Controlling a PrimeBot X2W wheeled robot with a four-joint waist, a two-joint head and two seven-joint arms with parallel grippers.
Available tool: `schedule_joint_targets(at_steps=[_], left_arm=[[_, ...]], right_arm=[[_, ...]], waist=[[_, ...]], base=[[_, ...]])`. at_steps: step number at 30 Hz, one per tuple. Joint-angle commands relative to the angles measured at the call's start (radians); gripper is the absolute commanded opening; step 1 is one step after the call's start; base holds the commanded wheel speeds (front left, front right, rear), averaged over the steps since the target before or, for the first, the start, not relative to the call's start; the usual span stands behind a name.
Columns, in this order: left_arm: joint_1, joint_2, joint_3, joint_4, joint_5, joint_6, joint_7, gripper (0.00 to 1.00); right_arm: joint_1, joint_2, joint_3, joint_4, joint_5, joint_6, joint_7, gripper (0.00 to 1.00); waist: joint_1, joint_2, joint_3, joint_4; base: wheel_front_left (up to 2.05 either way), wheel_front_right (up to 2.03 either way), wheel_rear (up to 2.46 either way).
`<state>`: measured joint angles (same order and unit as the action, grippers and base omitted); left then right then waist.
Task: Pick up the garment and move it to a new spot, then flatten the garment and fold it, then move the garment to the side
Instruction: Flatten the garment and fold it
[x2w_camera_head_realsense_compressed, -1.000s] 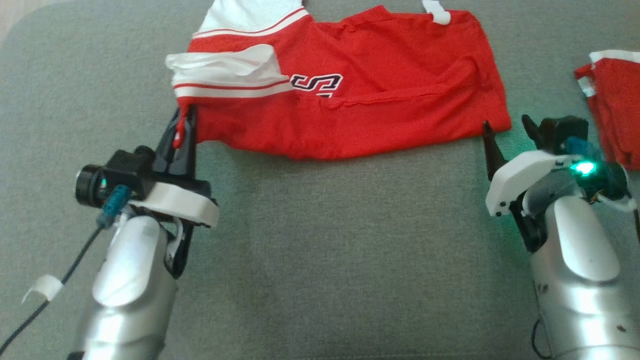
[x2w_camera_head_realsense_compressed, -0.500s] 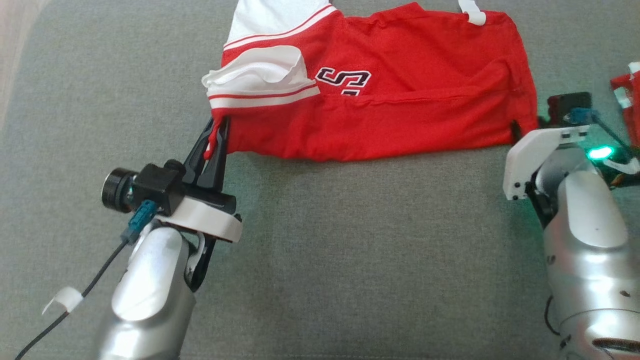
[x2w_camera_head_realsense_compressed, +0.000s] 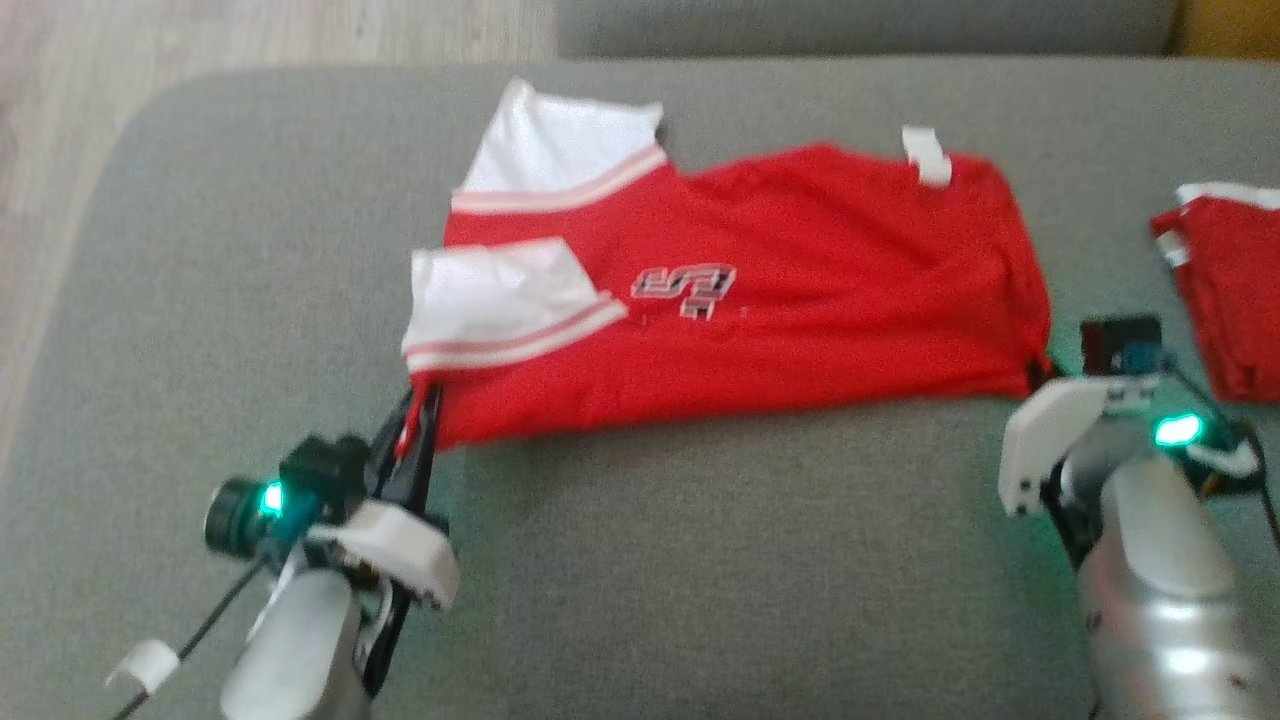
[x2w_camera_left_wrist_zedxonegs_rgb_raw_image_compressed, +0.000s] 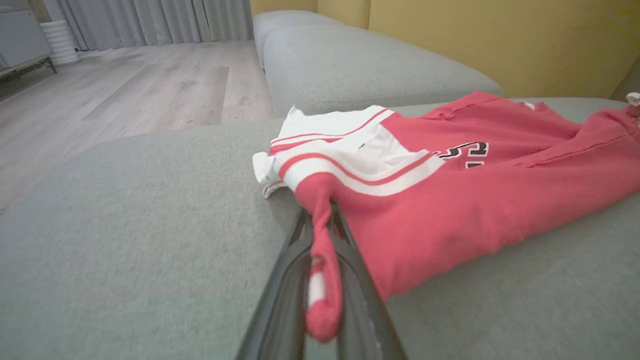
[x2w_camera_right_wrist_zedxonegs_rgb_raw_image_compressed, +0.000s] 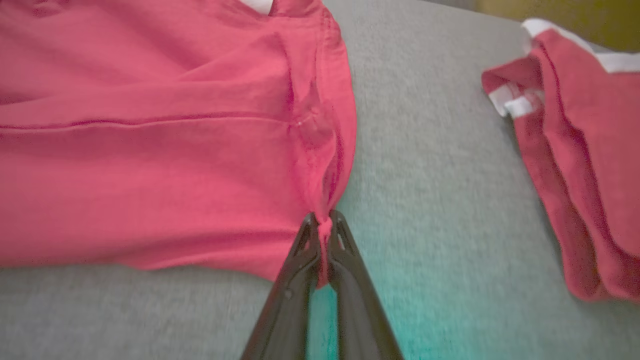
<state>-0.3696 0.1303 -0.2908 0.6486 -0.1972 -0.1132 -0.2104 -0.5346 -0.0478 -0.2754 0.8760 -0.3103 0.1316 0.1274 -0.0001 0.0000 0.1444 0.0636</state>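
Grey sofa cushion (x2w_camera_head_realsense_compressed: 700, 560) carries the red-and-white garment (x2w_camera_head_realsense_compressed: 800, 280), spread across its far half. The left end effector (x2w_camera_head_realsense_compressed: 415, 420), reaching forward off a low slanted forearm, pinches the garment's near left corner. The right end effector (x2w_camera_right_wrist_zedxonegs_rgb_raw_image_compressed: 324, 225) is pressed together on its near right corner. Another red garment (x2w_camera_head_realsense_compressed: 1230, 290) lies apart, further right.

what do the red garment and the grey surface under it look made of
The red garment is probably soft knit fabric, matte: it creases and bunches limply. The grey surface looks like woven upholstery over padding, matte: fine speckled weave, rounded edges.
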Motion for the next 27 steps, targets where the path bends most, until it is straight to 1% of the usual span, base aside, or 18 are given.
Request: schedule_joint_targets(at_steps=[1, 5, 9, 12, 15, 20, 24, 25, 26, 27], left_arm=[[-0.004, 0.037, 0.030, -0.019, -0.010, 0.006, 0.000, 0.00], [0.064, 0.053, 0.024, -0.017, -0.030, 0.002, 0.035, 0.00], [0.132, 0.070, 0.021, -0.052, -0.050, -0.002, 0.062, 0.00], [0.173, 0.086, 0.020, -0.106, -0.064, -0.003, 0.084, 0.00], [0.206, 0.098, 0.011, -0.158, -0.080, -0.006, 0.126, 0.00], [0.248, 0.112, -0.014, -0.216, -0.103, -0.010, 0.205, 0.00], [0.259, 0.111, -0.017, -0.229, -0.110, -0.005, 0.211, 0.00], [0.257, 0.111, -0.017, -0.229, -0.108, -0.001, 0.205, 0.00], [0.254, 0.111, -0.017, -0.230, -0.104, 0.005, 0.195, 0.06], [0.250, 0.109, -0.016, -0.231, -0.100, 0.013, 0.183, 0.53]], right_arm=[[0.000, -0.002, 0.023, -0.023, 0.017, -0.001, -0.011, 0.00], [0.066, -0.002, 0.049, -0.036, 0.083, -0.001, 0.004, 0.00], [0.139, -0.002, 0.098, -0.078, 0.194, -0.001, 0.046, 0.00], [0.200, -0.002, 0.131, -0.163, 0.260, -0.001, 0.091, 0.00], [0.272, -0.002, 0.155, -0.270, 0.287, -0.001, 0.150, 0.00], [0.386, -0.002, 0.161, -0.429, 0.308, -0.001, 0.255, 0.00], [0.433, -0.002, 0.164, -0.513, 0.328, -0.001, 0.277, 0.00], [0.436, -0.002, 0.162, -0.531, 0.332, -0.001, 0.262, 0.54], [0.439, -0.002, 0.166, -0.545, 0.335, -0.001, 0.246, 1.00], [0.440, -0.002, 0.170, -0.555, 0.340, -0.001, 0.230, 1.00]], waist=[[0.0001, 0.0000, -0.057, -0.012], [0.0001, 0.0000, -0.117, -0.024], [0.0001, 0.0000, -0.163, -0.031], [0.0001, 0.0000, -0.176, -0.035], [0.0001, 0.0000, -0.183, -0.037], [0.0001, 0.0000, -0.184, -0.041], [0.0001, 0.0000, -0.175, -0.047], [0.0001, 0.0000, -0.172, -0.048], [0.0001, 0.0000, -0.168, -0.049], [0.0001, 0.0000, -0.164, -0.050]], base=[[0.00, 0.00, 0.00], [0.00, 0.00, 0.00], [0.00, 0.00, 0.00], [0.00, 0.00, 0.00], [0.00, 0.00, 0.00], [0.00, 0.00, 0.00], [0.00, 0.00, 0.00], [0.00, 0.00, 0.00], [0.00, 0.00, 0.00], [0.00, 0.00, 0.00]])
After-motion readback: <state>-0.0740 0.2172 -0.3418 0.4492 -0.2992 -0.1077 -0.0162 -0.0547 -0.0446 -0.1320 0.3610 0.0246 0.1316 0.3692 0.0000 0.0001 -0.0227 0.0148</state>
